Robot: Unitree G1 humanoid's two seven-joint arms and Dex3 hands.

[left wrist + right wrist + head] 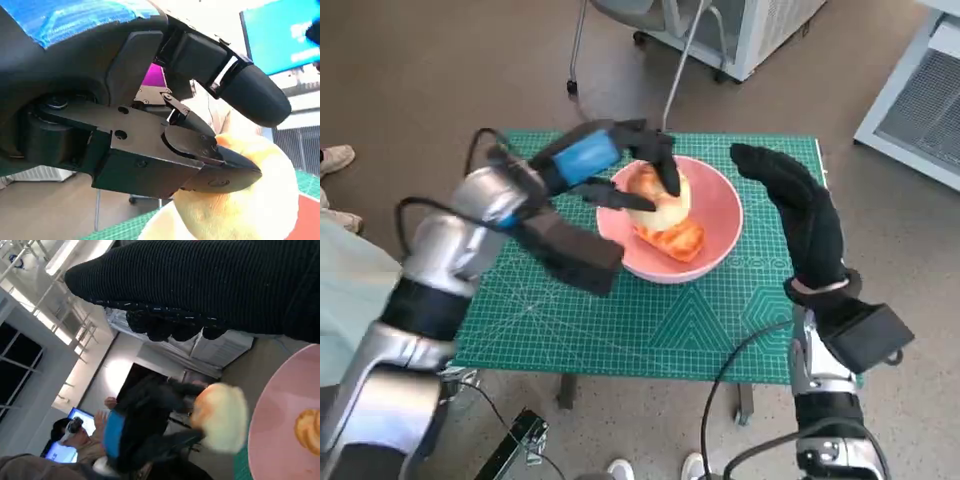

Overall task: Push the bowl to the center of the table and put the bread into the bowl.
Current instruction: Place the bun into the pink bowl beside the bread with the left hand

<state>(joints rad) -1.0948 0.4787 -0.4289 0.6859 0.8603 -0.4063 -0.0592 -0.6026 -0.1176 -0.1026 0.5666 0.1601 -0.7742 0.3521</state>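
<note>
A round, smooth pink bowl sits on the green cutting mat with its printed grid, which covers the small desk. The left robot hand, hard black plastic with glossy blue tape across its back, reaches over the bowl's left rim and pinches a pale, rounded, soft-looking piece of bread between its fingers; the left wrist view shows a blunt black fingertip and a flat metal-jointed thumb clamped on the bread's yellowish, fluffy surface. The bread is held just above the bowl's hollow, over a second, orange-brown crusty piece lying inside. The right robot hand, in its ribbed black knitted glove, stands beside the bowl's right side with fingers extended and holding nothing; whether it touches the rim cannot be told.
</note>
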